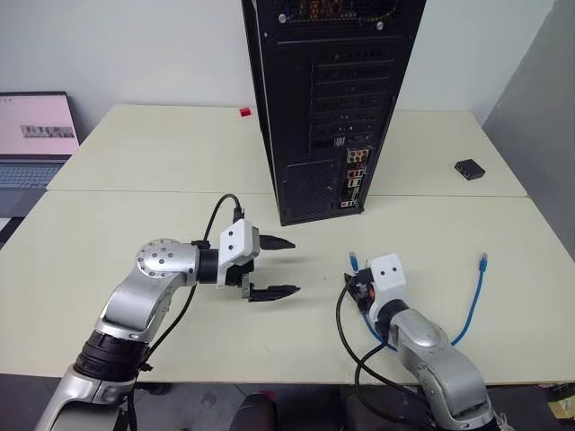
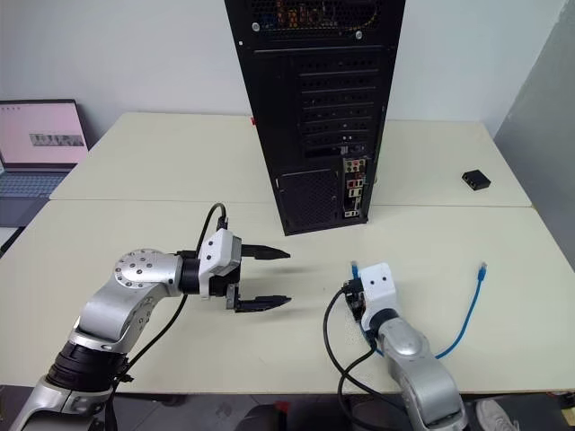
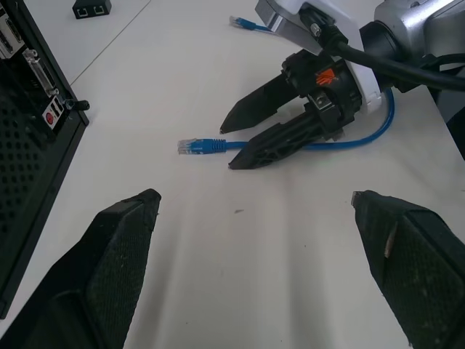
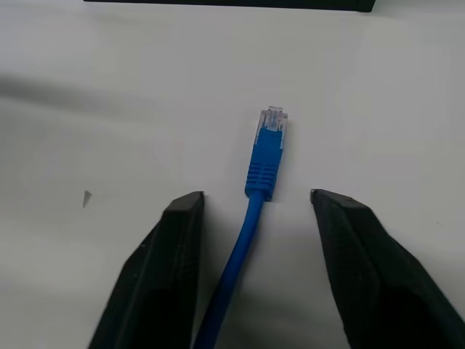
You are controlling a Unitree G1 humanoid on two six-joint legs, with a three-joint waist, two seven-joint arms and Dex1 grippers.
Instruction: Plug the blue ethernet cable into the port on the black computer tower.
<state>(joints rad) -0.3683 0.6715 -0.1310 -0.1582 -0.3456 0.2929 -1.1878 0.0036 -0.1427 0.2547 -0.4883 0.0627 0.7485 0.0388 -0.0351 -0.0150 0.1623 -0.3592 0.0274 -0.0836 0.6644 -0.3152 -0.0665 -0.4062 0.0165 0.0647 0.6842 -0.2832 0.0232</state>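
Reaching for the plug is the step in hand: your right gripper [image 4: 254, 211] is low over the table [image 1: 135, 242] with its two fingers [image 4: 171, 240] astride the blue ethernet cable [image 4: 251, 218], one on each side of the cord just behind the plug boot. The jaws stand apart and touch nothing yet, so the cable is not held. It lies flat on the table, this near end pointing towards the black computer tower [image 1: 332, 99], the rest curling back under the arm and out to the robot's right, where the far plug rests on the tabletop.

Your left gripper [image 1: 274, 267] hangs wide open beside it, empty, pointing across towards the right one.

Next, I judge, you need to close on the boot itself rather than the thin cord, squarely enough that the plug cannot twist. Then lift and carry it to the port [image 1: 356, 171] in the coloured connector strip low on the tower's rear face, near but still apart.
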